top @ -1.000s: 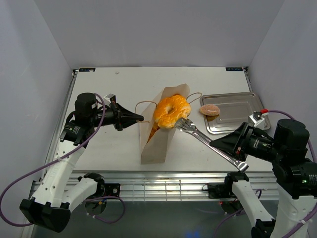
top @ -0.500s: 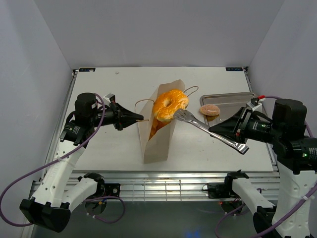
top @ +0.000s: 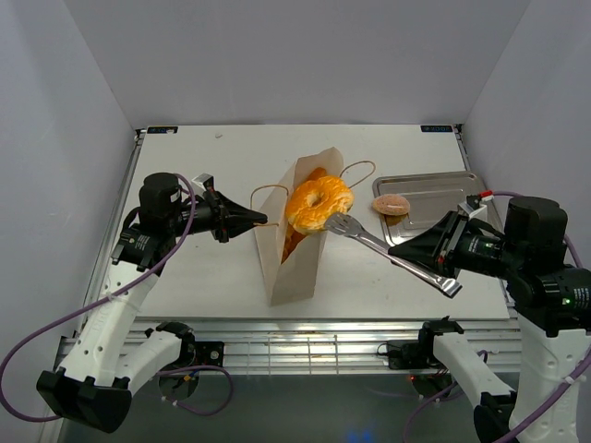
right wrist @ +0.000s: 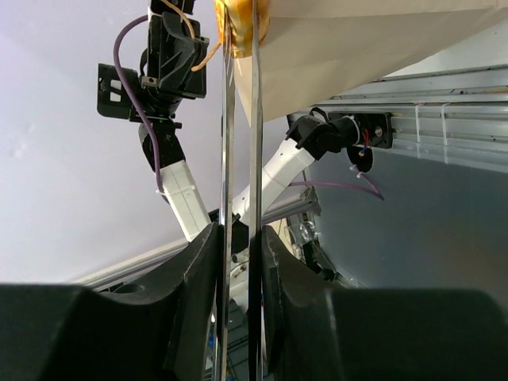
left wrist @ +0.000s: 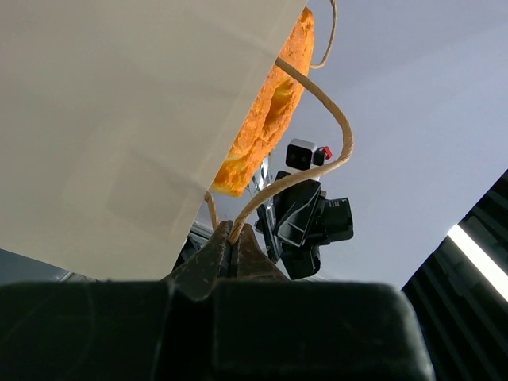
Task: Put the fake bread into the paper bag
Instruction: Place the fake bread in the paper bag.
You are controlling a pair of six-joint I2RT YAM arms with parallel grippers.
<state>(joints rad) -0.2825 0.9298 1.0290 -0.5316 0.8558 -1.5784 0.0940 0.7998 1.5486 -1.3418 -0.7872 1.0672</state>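
The tan paper bag stands mid-table with its mouth open. My left gripper is shut on its left cord handle, the jaws pinching the cord. A golden ring-shaped bun hangs at the bag's mouth, gripped by long metal tongs. My right gripper is shut on those tongs, squeezing both blades. More orange bread shows inside the bag. A pinkish round bun lies on the tray's left end. In the left wrist view the bun's edge shows beside the bag wall.
A shallow silver tray lies right of the bag, close to my right arm. The bag's second cord handle loops out towards the tray. Grey walls close off the back and both sides. A metal rail runs along the table's near edge.
The bag has been pulled more upright. The tongs lifted the ring bun, then lowered it slightly at the bag's mouth. Left gripper stays put.
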